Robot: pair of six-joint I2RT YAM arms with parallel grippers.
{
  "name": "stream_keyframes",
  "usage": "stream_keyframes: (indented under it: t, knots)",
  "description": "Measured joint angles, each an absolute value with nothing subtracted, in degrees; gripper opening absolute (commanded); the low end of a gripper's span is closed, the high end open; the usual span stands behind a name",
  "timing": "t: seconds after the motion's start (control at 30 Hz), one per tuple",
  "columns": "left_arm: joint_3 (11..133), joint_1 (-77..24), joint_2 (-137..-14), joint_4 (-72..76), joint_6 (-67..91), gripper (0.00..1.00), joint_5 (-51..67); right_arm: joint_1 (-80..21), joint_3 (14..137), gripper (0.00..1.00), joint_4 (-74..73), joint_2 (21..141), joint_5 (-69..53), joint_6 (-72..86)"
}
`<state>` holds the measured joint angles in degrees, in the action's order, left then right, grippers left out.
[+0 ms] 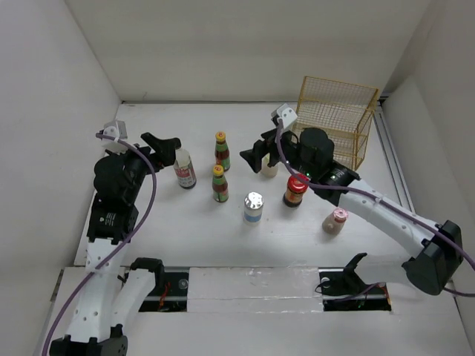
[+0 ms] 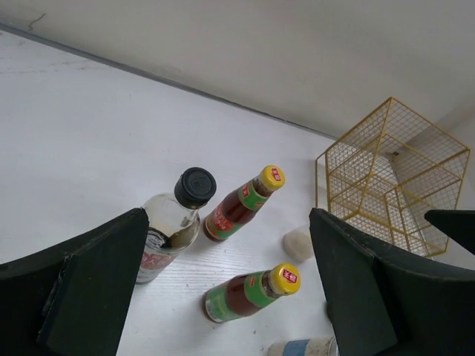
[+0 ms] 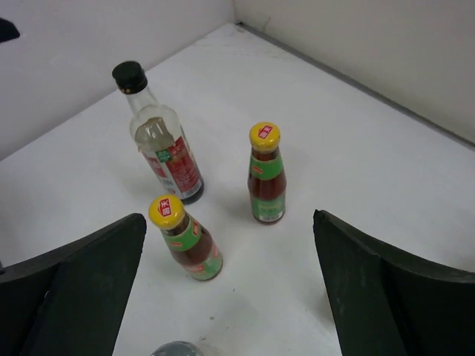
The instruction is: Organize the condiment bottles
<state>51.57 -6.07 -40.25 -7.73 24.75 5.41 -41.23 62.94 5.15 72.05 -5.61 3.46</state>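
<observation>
The left tool and right tool are found open, nothing gripped. An approach step is judged; the black-capped bottle must next be straddled.

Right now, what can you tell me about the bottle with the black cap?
The black-capped bottle is clear glass with a narrow neck, a black screw cap and a red-and-white label. It looks mostly empty, with some dark liquid low down. It stands upright on the white table, left of the two yellow-capped bottles, apart from them. The left claw is open well above the table, away from it; it doesn't touch.
</observation>
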Motion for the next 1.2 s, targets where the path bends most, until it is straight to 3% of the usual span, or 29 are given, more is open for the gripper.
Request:
stream_keyframes:
  t: [0.07, 0.1, 0.13, 0.17, 0.2, 0.23, 0.27, 0.33, 0.43, 0.47, 0.5, 0.6, 0.8, 1.2]
  knots:
    - [51.6, -6.1, -40.7, -7.8, 24.6, 0.77, 5.4, -41.2, 63.1, 0.83, 5.5, 74.4, -7.9, 3.5]
    - [51.6, -6.1, -40.8, -7.8, 24.5, 0.61, 5.3, -41.3, 63.5, 0.71, 5.6, 75.7, -9.0, 3.6]
    - [51.6, -6.1, -40.7, -7.8, 24.7, 0.5, 5.1, -41.3, 64.2, 0.36, 5.6, 77.3, -10.2, 3.8]
    - [51.6, -6.1, -40.6, -7.8, 24.7, 0.39, 4.8, -41.3, 65.0, 0.21, 5.6, 79.0, -11.3, 3.8]
    - [51.5, -6.1, -40.2, -7.7, 24.5, 0.28, 4.2, -41.5, 66.0, 0.12, 5.6, 80.8, -12.1, 4.4]
    - [51.5, -6.1, -39.9, -7.7, 24.7, 0.11, 3.4, -41.7, 67.2, 0.05, 5.6, 82.6, -12.7, 4.4]
    - [51.5, -6.1, -39.3, -7.7, 24.8, 0.07, 2.3, -42.1, 68.3, 0.0, 5.6, 84.1, -13.1, 4.5]
    - [51.6, -6.1, -38.6, -8.1, 24.9, 0.05, -0.8, -43.0, 71.1, 0.0, 5.6, 87.2, -13.9, 4.7]
    - [51.7, -6.0, -38.2, -9.6, 26.1, 0.38, -6.1, -44.4, 76.3, 0.38, 5.2, 91.7, -14.5, 3.9]
    - [51.9, -6.0, -38.2, -10.3, 26.5, 0.47, -8.1, -44.8, 78.7, 0.59, 5.1, 93.4, -14.7, 3.6]
    - [52.2, -6.0, -38.2, -11.0, 27.3, 0.62, -9.8, -45.1, 80.7, 0.67, 4.8, 95.0, -14.8, 3.4]
    - [52.6, -6.0, -38.7, -12.6, 29.5, 0.74, -15.1, -46.2, 86.1, 0.86, 4.4, 99.8, -15.1, 1.6]
    - [52.6, -5.9, -39.3, -14.5, 31.2, 0.77, -19.0, -48.4, 94.7, 0.91, -0.4, 108.7, -15.5, -1.6]
    - [52.6, -5.9, -39.6, -14.7, 31.9, 0.76, -19.7, -50.6, 111.3, 0.86, -4.4, 123.0, -19.3, -4.9]
